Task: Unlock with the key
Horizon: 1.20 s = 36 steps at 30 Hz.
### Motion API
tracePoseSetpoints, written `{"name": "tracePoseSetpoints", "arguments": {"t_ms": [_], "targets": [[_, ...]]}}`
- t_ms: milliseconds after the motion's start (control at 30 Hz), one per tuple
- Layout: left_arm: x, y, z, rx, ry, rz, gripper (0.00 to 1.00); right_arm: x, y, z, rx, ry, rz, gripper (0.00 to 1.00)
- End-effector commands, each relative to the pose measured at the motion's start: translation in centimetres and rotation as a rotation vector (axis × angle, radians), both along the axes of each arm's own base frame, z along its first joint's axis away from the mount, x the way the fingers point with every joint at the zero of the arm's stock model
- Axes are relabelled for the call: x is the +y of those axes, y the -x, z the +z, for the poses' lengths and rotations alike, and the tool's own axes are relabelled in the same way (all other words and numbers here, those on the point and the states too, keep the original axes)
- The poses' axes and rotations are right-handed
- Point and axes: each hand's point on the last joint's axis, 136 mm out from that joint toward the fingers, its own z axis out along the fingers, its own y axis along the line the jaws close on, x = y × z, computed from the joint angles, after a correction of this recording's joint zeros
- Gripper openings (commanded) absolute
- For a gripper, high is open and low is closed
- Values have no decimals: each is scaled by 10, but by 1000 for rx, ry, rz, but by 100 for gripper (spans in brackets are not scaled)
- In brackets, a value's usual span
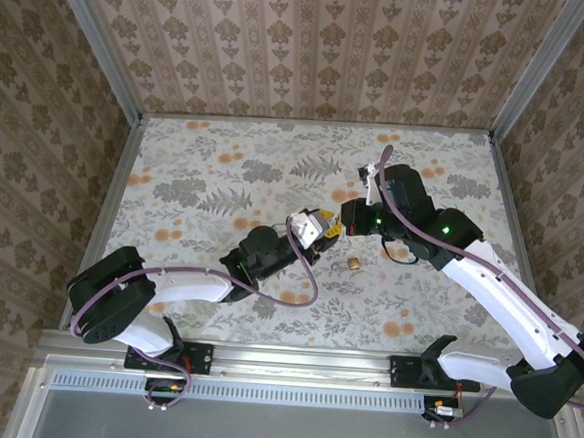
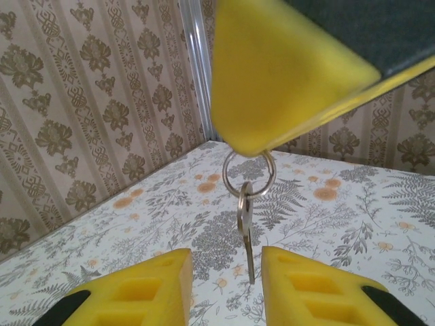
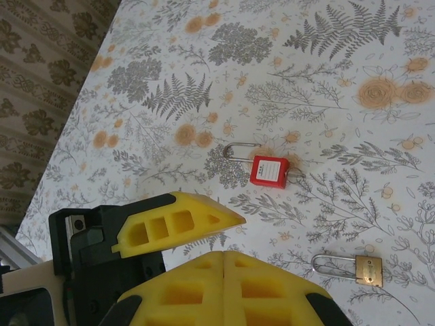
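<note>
Silvery and thin, the key (image 2: pixel 245 227) hangs from a ring (image 2: pixel 271 178) pinched in the right hand (image 3: pixel 224 257), whose fingers are pressed together above the flowered bench (image 3: pixel 326 102). The left hand (image 2: pixel 225 257) sits just below, its yellow fingers (image 2: pixel 146 288) apart on either side of the blade and touching neither face of it. Two padlocks lie flat and loose on the bench beneath — a red one (image 3: pixel 268 171) and, near it, a brass one (image 3: pixel 367 269) — both with shackles apparently closed.

The handover looks the likely step, and the fragile one. The key dangles freely, so a nudge from one finger ahead of the other could swing or twist it, leaving the blade gripped crooked or only by its tip. Should the right hand let go of the ring too soon, the key drops to the bench. An unheld padlock may also slide away when the blade is pushed at its keyhole. Which lock the key fits cannot be told.
</note>
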Motion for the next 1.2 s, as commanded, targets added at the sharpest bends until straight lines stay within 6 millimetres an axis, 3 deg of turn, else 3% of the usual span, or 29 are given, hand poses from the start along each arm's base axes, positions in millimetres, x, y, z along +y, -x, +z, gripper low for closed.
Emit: {"name": "tracePoseSetpoints", "arguments": {"t_ms": [0, 267, 500, 900, 1167], "targets": [[-2, 3, 30, -20, 67, -24, 30, 4, 4, 6, -13, -38, 13, 0], [-4, 2, 29, -15, 57, -27, 23, 3, 5, 7, -16, -43, 12, 0], [-6, 2, 25, -4, 52, -32, 23, 2, 5, 11, -27, -48, 10, 0], [-3, 2, 30, -10, 51, -23, 0, 2, 6, 7, -19, -48, 9, 0], [-1, 5, 30, -2, 38, -35, 0, -2, 3, 7, -30, -26, 1, 0]]}}
